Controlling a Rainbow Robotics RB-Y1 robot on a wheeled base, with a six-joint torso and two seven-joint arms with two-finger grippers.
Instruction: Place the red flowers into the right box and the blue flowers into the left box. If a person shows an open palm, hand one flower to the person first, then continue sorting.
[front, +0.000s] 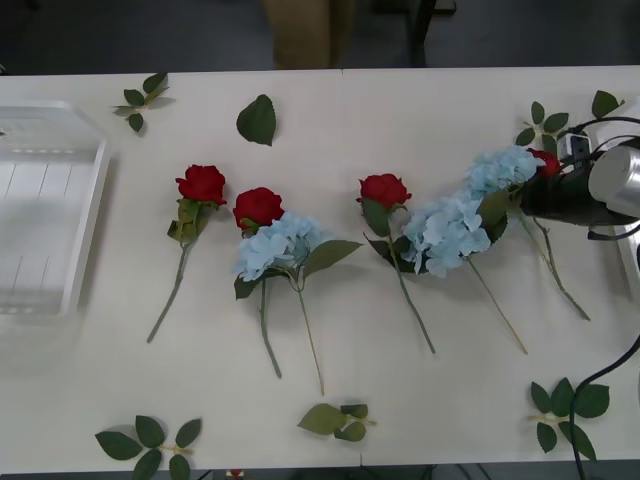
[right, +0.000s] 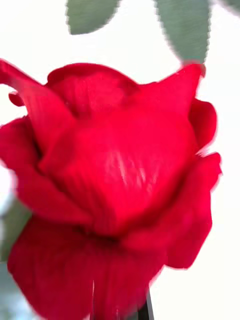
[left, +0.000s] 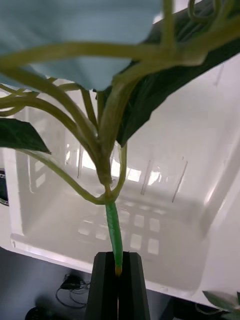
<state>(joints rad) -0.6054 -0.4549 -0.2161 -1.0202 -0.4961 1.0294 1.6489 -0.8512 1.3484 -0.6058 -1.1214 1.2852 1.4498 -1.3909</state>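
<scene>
Left jaws (left: 118, 272) clamped on blue flower (left: 75, 40) stem, bloom above left box (left: 150, 200). Right jaws (front: 560, 190) at far-right rose (front: 545, 160); closed.

Right arm reaches in from the table's right edge, wrist roughly level, right gripper (front: 548, 172) at a red bloom (fingers closed). Left gripper (left: 119, 280) has its black fingers (left: 106, 285) pressed together on a green stem, pointing upward in its wrist view.
</scene>
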